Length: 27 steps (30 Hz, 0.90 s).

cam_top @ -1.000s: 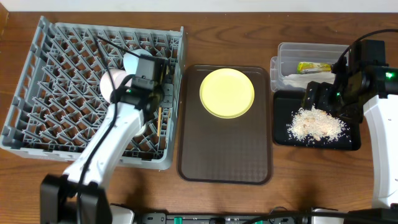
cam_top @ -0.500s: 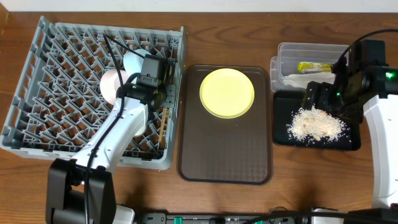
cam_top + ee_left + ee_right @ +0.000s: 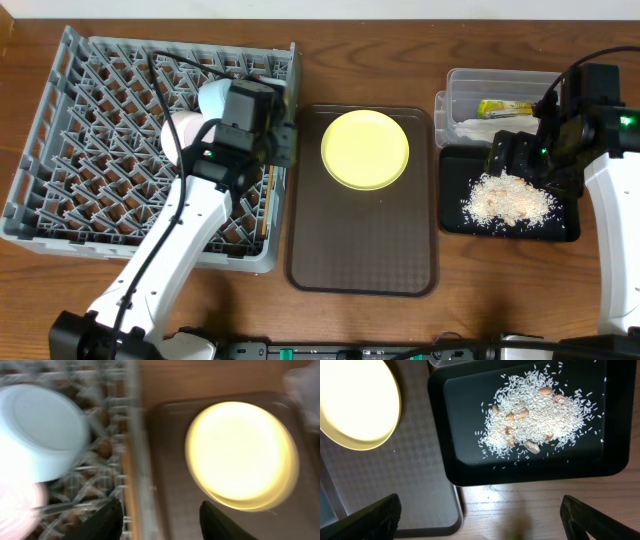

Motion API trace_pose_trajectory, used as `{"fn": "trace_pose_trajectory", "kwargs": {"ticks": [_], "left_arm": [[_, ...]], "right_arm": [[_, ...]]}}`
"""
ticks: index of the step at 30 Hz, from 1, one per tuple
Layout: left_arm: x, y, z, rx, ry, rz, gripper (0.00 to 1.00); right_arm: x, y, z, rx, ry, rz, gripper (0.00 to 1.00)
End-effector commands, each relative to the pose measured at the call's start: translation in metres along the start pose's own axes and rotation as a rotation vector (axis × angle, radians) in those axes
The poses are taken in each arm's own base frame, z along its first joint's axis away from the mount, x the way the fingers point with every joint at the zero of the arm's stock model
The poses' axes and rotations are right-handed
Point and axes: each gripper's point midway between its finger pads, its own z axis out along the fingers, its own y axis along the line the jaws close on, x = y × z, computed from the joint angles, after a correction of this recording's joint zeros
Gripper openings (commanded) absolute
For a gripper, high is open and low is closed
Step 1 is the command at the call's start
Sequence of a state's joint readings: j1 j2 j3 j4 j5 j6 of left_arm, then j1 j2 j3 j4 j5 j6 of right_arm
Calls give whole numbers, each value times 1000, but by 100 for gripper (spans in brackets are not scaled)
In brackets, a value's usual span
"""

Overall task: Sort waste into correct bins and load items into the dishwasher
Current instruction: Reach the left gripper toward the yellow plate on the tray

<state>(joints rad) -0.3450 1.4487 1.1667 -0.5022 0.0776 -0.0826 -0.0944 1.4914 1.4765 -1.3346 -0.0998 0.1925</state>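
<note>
Two bowls, a light blue round bowl (image 3: 42, 430) and a white bowl (image 3: 180, 135), sit in the large grey plastic peg rack (image 3: 80, 150) at the worktop's back-left corner. The left gripper (image 3: 162, 525) hangs over the rack's right wall, fingers spread and empty. The round yellow plate (image 3: 365, 148) lies on the flat brown tray (image 3: 360, 250) at mid-table. The right gripper (image 3: 480, 520), spread wide, hovers over the shallow black tray (image 3: 460, 460) of whitish rice scraps (image 3: 535, 415) near the right edge. Behind it, the clear plastic tub (image 3: 460, 80) holds a green-and-yellow wrapper (image 3: 505, 108) — print too small to read. The worktop (image 3: 400, 40) is brown wood-grain.

White arm shells (image 3: 170, 245), black left hand (image 3: 162, 525) and right hand (image 3: 480, 515), green light (image 3: 627, 121).
</note>
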Motion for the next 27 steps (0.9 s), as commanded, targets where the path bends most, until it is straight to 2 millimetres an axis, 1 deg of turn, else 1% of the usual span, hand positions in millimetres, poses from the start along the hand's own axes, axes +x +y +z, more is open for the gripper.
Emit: {"fn": "trace_pose_trajectory", "kwargs": {"ticks": [1,3,6,8,11,13,15,18,21,22,24,27], "left_arm": [[-11,-27,-13,89,11,-2,50],[-18,-33,-19,94,26,-16,47],[-36,-42,-30,99,42,-10,47],[-49,-47,-32,102,48,-5,47],[-59,-54,-27,103,72,1,47],[-59,-61,-14,108,98,13,47],[-54,-72,-1,119,119,33,47],[-40,-94,23,140,166,85,47],[-19,-117,46,150,221,138,48],[-12,-123,52,148,237,164,52],[2,-134,66,128,269,215,55],[26,-146,87,86,314,277,56]], "right_arm": [[-1,-2,-1,5,-7,-11,99],[-2,-2,-1,4,-10,-12,99],[-3,-1,-1,3,-13,-12,99],[-2,-1,-1,3,-13,-12,99],[-2,-1,-1,4,-13,-12,99],[-2,-1,-1,4,-13,-12,99],[-2,-1,-1,4,-13,-12,99],[-2,-1,-1,4,-13,-12,99],[-2,-1,-1,4,-12,-12,99],[-2,-1,-1,4,-12,-12,99],[-2,-2,-1,4,-11,-12,99],[-2,-2,-1,4,-10,-12,99]]}}
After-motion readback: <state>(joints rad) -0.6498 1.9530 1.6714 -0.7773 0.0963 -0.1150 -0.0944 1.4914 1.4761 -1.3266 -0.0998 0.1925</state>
